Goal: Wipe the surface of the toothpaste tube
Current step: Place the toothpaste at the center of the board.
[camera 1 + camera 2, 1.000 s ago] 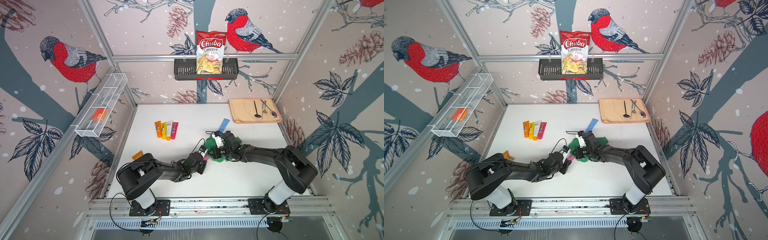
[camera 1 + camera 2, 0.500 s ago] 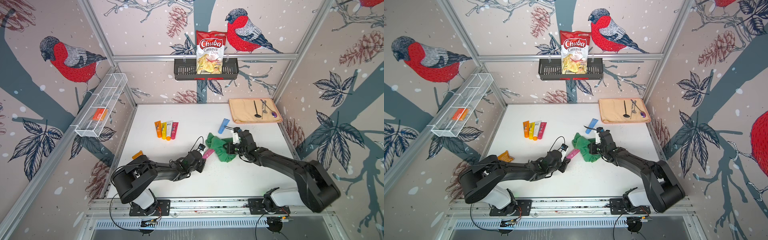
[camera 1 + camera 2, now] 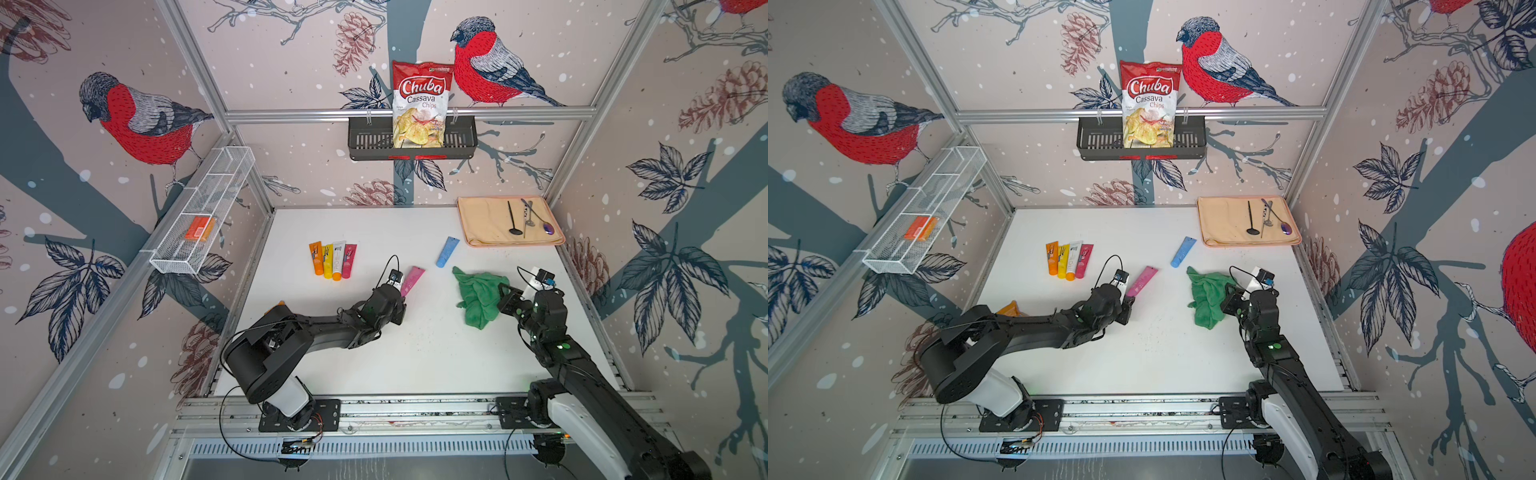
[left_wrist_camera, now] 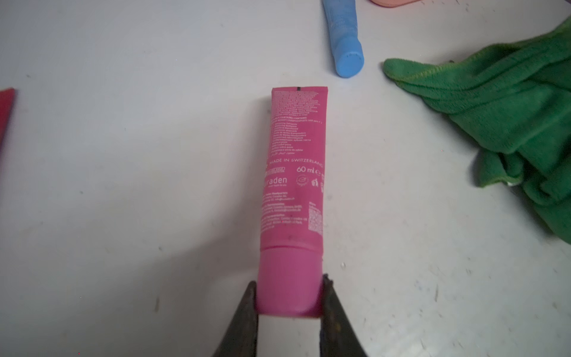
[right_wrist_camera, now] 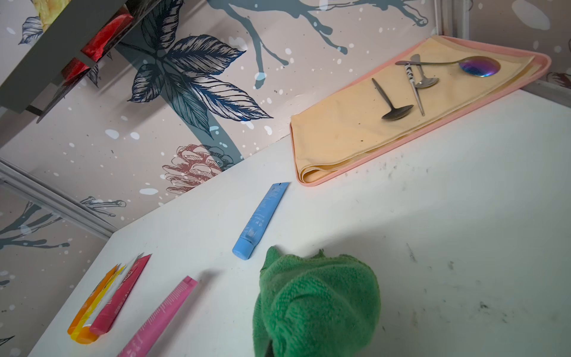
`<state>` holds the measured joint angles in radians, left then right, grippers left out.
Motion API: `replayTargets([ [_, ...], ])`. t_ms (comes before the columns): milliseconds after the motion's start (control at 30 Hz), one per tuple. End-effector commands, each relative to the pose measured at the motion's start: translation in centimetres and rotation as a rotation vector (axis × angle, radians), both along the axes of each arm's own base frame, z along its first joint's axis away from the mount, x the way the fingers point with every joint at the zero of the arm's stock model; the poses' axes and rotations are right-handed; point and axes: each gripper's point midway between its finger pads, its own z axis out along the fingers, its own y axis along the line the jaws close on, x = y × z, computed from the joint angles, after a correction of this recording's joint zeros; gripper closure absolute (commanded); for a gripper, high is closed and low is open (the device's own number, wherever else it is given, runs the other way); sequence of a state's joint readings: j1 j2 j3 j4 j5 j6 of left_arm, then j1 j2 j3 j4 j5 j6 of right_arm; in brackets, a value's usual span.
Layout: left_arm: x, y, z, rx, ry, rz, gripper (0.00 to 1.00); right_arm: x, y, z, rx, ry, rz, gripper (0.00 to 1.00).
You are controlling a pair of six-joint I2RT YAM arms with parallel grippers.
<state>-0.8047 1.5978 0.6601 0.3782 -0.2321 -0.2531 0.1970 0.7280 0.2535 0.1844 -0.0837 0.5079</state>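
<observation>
Jaws of the left gripper (image 4: 289, 286) are clamped on the cap of the pink tube (image 4: 295, 167), pressing it from both sides. The flat end of the tube points away from the gripper, toward the back of the table (image 3: 415, 357). In both top views the pink tube is near the middle of the table, between the row of four tubes (image 3: 332, 259) and the green cloth (image 3: 478, 299), touching neither of them. Jaws of the right gripper (image 3: 503, 291) are together at the right edge of the cloth. In the right wrist view the bunched cloth hides the grip itself, so the hold on it seems real but is not plainly seen. A blue tube (image 3: 447, 251) lies just behind the cloth, apart from it. A mat (image 3: 482, 224) with spoons (image 3: 515, 216) is in the far right corner.
</observation>
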Motion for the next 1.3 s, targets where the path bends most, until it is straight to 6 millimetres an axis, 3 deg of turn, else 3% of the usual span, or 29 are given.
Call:
replayTargets([
  [0,3.5,-1.4,2.5,0.017,-0.112,0.017,0.9,0.6,0.1,0.8,0.066,-0.048,-0.001,1.0],
  [200,9.5,-6.1,3.9,0.045,-0.163,-0.024,0.9,0.8,1.4,-1.3,0.107,-0.001,0.068,1.0],
  [467,15.5,-9.5,1.8,0.085,-0.099,-0.06,0.89,0.9,1.9,-1.5,0.124,0.008,0.099,1.0],
  [667,17.1,-11.4,0.1,0.075,-0.055,-0.096,0.89,0.6,2.4,-1.3,0.147,-0.012,0.125,1.0],
  [1000,17.3,-12.5,-3.6,0.06,0.047,-0.113,0.84,0.5,2.9,-1.3,0.17,-0.016,0.155,1.0],
  [1100,17.1,-12.4,-3.8,0.06,0.059,-0.112,0.74,0.5,3.0,-1.3,0.173,-0.015,0.159,1.0],
  [1200,16.9,-12.3,-3.3,0.054,0.059,-0.116,0.45,0.5,3.0,-1.2,0.173,-0.017,0.159,1.0],
  [1267,16.7,-12.4,-2.2,0.04,0.051,-0.122,0.34,0.5,3.1,-1.3,0.175,-0.015,0.163,1.0],
])
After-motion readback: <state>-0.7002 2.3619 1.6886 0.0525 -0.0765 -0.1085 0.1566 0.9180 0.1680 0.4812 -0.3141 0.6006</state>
